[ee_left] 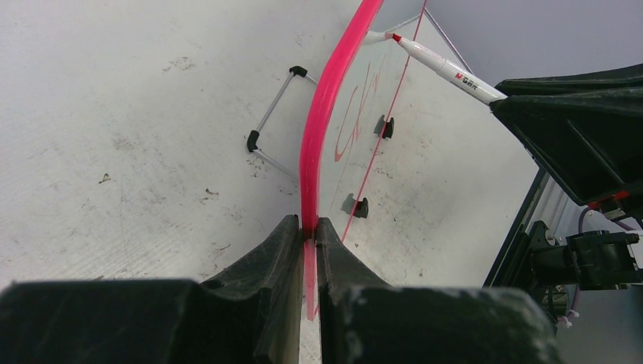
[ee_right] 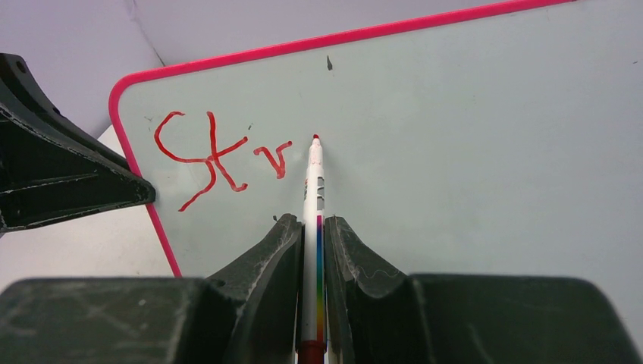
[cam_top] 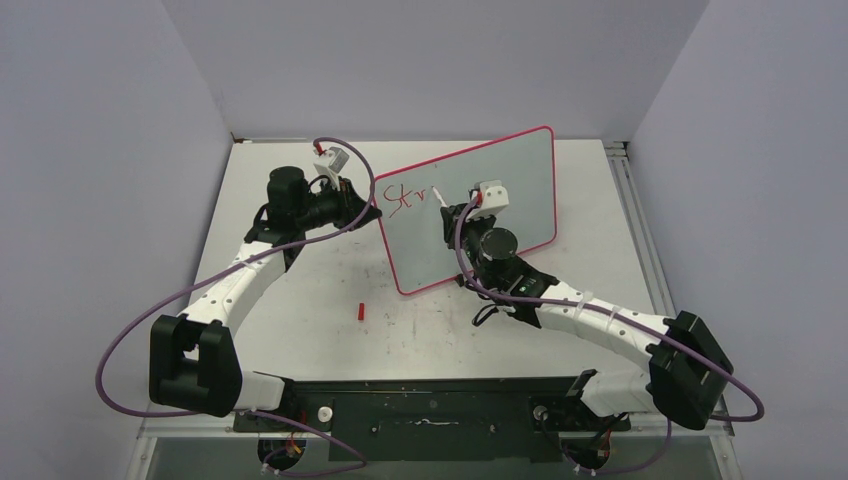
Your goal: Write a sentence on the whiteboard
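Note:
The whiteboard (cam_top: 520, 190), white with a pink-red rim, stands tilted on the table. My left gripper (cam_top: 372, 207) is shut on its left rim (ee_left: 322, 129). Red lettering reading "Str" (ee_right: 216, 155) sits at the board's upper left, also seen in the top view (cam_top: 405, 198). My right gripper (cam_top: 462, 212) is shut on a white marker (ee_right: 312, 197) with a rainbow stripe. Its red tip (ee_right: 315, 137) rests at the board just right of the "r". The marker also shows in the left wrist view (ee_left: 447, 70).
A red marker cap (cam_top: 360, 311) lies on the scuffed white tabletop (cam_top: 300, 300) in front of the board. The board's wire stand and black feet (ee_left: 254, 140) rest on the table. Grey walls enclose the back and sides.

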